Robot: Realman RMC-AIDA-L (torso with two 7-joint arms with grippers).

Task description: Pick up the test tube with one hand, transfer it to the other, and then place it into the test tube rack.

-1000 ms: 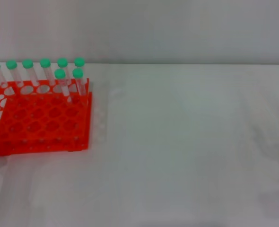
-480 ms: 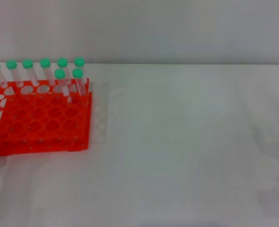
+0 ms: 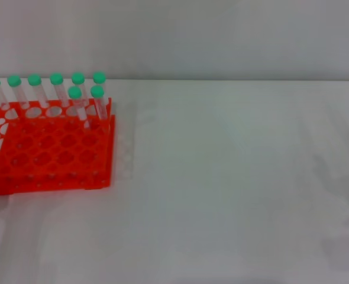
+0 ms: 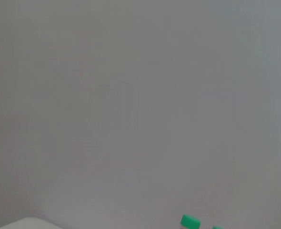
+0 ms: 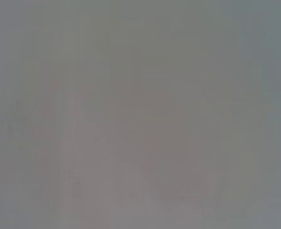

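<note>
Only the tip of one left finger showed in any view, so the pincers' opening couldn't be told and nothing could be placed against them; the orange rack (image 3: pixel 50 151) sat on the white desk (image 3: pixel 233 177) with eight green-capped tubes (image 3: pixel 57 89) upright in its far rows, six behind and two in front.

neither arm shows in the head view; no hand, wrist or forearm enters it from either side. left wrist view shows only the tip of one of the left hand's own fingers, at the bottom left. right wrist view shows no part of the right hand. right hand out of sight in every view; open or closed unknown for both hands.
</note>
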